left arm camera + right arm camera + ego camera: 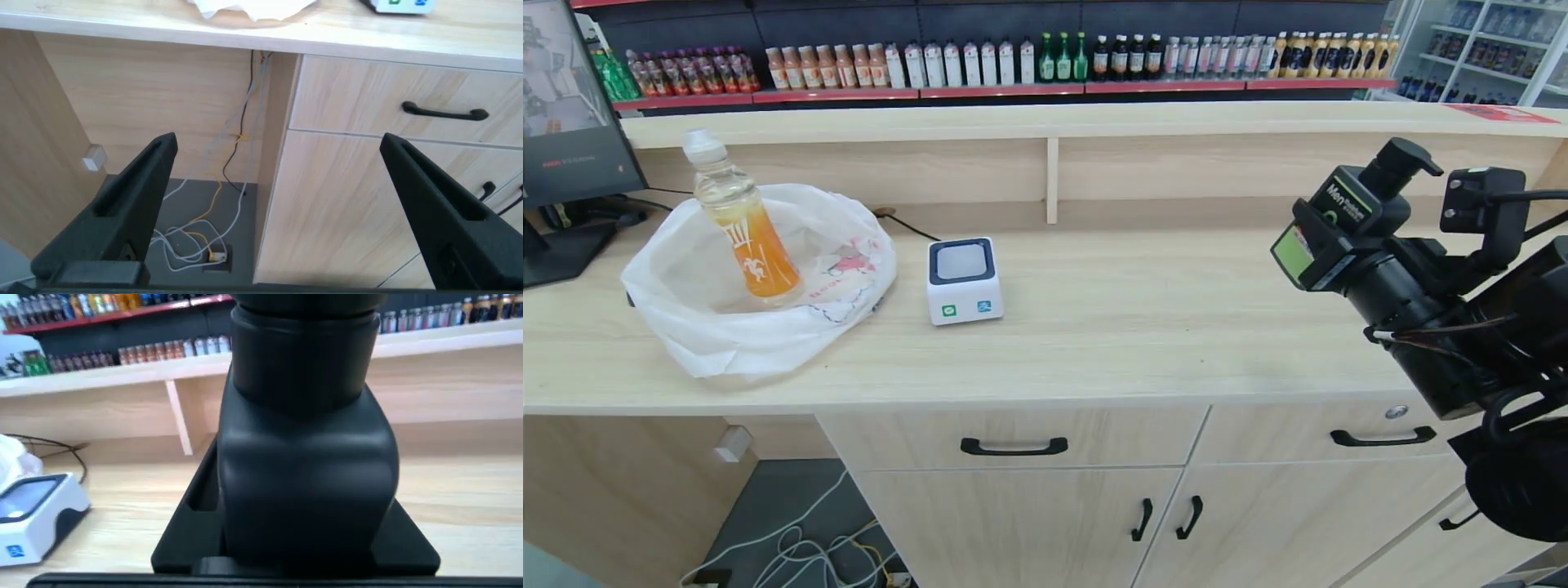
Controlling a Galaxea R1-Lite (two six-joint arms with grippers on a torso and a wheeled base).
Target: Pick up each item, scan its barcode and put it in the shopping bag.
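Head view, right claw (1347, 261): it is gripping a black pump bottle (1343, 208), closed round the body and holding it in the air above the tabletop (1143, 343).
Head view, bottle axis: the long axis is leaning, with the pump head uppermost and the green-labelled lower end pointing toward the robot's left.
Head view, scanner (964, 282): the white cube is sitting on the tabletop well to the left of the right claw and lower than it, its window facing up.
Head view, shopping bag (768, 327): it is lying beyond the scanner from the right claw, farther left, mouth open, with an orange drink bottle (743, 220) standing upright inside.
Left wrist view, left claw (278, 143): it is hanging wide open and empty, facing the cabinet front (359, 204), with the tabletop edge, the shopping bag and the scanner sitting above it.
Right wrist view, pump bottle: it is sitting close before the camera, neck up, with the scanner resting near it on the tabletop.
Step, as I judge it: the scan is probably coming next, since the pump bottle is hanging clear of both scanner and shopping bag.
Deciding relation: the right arm is carrying the pump bottle, so the move is heading leftward and down to the scanner window. I cannot tell which face is bearing the barcode.
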